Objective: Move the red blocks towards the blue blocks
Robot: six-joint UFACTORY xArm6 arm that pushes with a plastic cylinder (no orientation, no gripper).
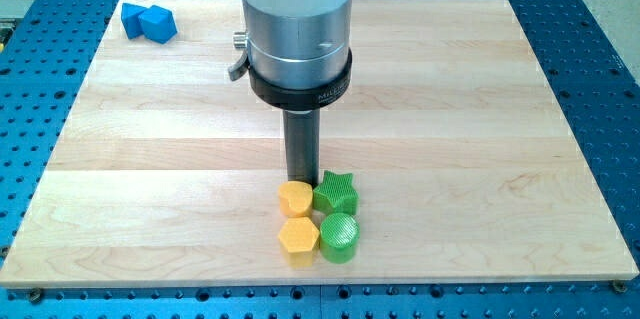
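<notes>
Blue blocks (148, 22) sit paired top-left; my tip (302, 180), a tool grasping nothing, borders the upper yellow block (296, 199).

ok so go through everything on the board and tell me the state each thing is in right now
my tip: down on the board, just above the yellow-green cluster
blue blocks: two, touching, top-left corner
yellow blocks: two, stacked in the view, touching
green star: beside upper yellow
green cylinder: upright
red blocks: none visible
</notes>
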